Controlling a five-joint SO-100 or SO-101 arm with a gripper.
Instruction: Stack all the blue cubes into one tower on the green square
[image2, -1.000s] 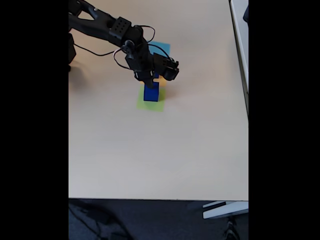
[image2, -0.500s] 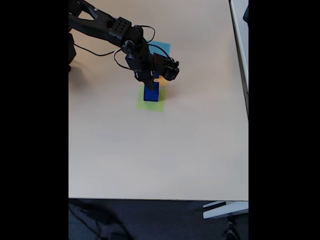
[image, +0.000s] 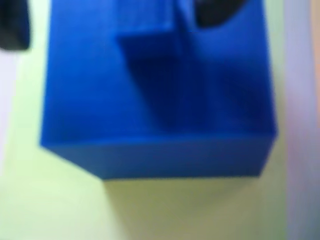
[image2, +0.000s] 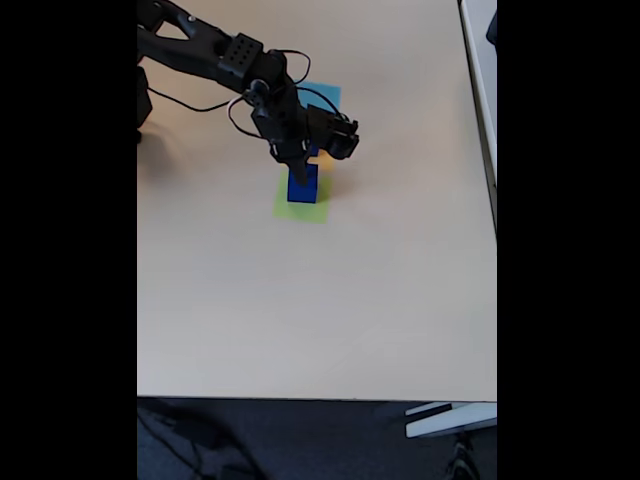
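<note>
The end effector (image2: 303, 170) sits atop the tower (image2: 302, 186) on the green square (image2: 300, 208).

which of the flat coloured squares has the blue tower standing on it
The green square, the flat square nearest the camera in the fixed view; the tower stands on it.

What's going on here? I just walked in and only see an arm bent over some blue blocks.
A single robot arm is building a tower of blue cubes on the green square. In the wrist view a smaller cube sits on top of the large bottom cube, which rests on the green patch. The gripper hangs right at the top of the stack; it is letting go of the upper cube.
</note>
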